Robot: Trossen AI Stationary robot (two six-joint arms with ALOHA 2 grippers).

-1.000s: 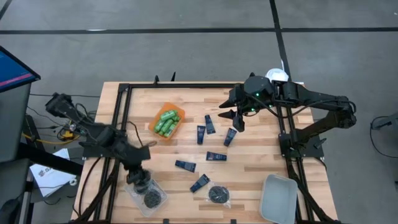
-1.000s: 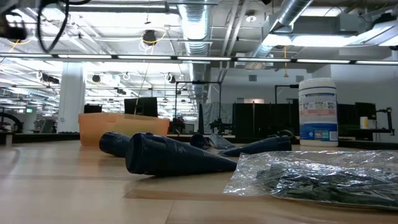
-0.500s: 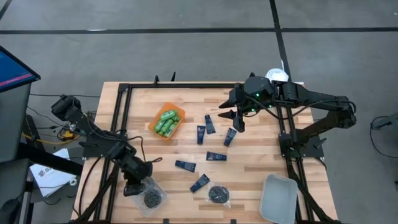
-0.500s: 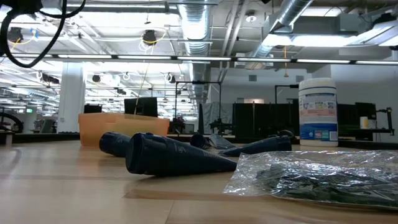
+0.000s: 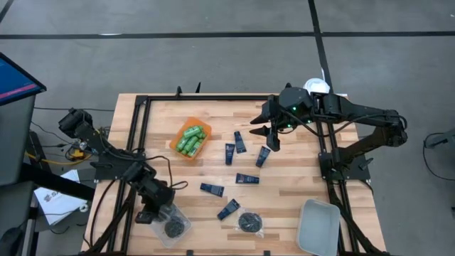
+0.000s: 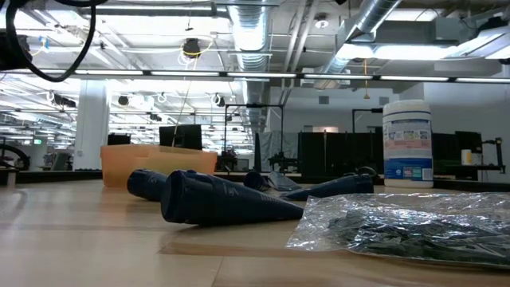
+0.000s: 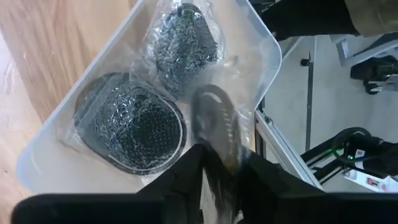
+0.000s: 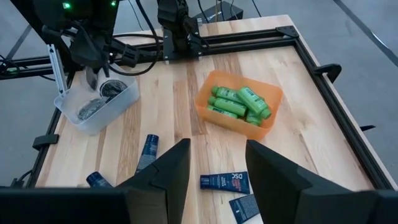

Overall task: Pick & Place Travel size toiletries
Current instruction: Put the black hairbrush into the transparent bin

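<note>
Left gripper (image 7: 219,163): fingers nearly together, pinching a clear packet with a black round piece (image 7: 217,121) inside it. The packet hangs just over the clear bin (image 7: 264,46) at the table's front-left corner. Two more black round pieces in packets lie in the bin already: a flat one (image 7: 134,127) and a bunched one (image 7: 186,40), side by side and touching. In the high view the same gripper (image 5: 155,208) sits directly above that bin (image 5: 181,229).

Right gripper (image 8: 217,165): fingers partly open, nothing between them, hovering above the table's back-right part (image 5: 271,135), well apart from the left arm.

Rest of the toiletries:
- green bottles (image 5: 190,139) piled in the orange bin (image 5: 174,141), back-left of centre
- navy tubes loose on the wood mid-table: six (image 5: 230,153), spread from right of the orange bin to one (image 5: 227,209) toward the front
- one more packet with a black piece (image 5: 249,222) on the table, near the front edge, next to that front tube

Empty grey tray (image 5: 318,226) at front-right. White canister (image 6: 407,143) stands upright at the far right edge.
</note>
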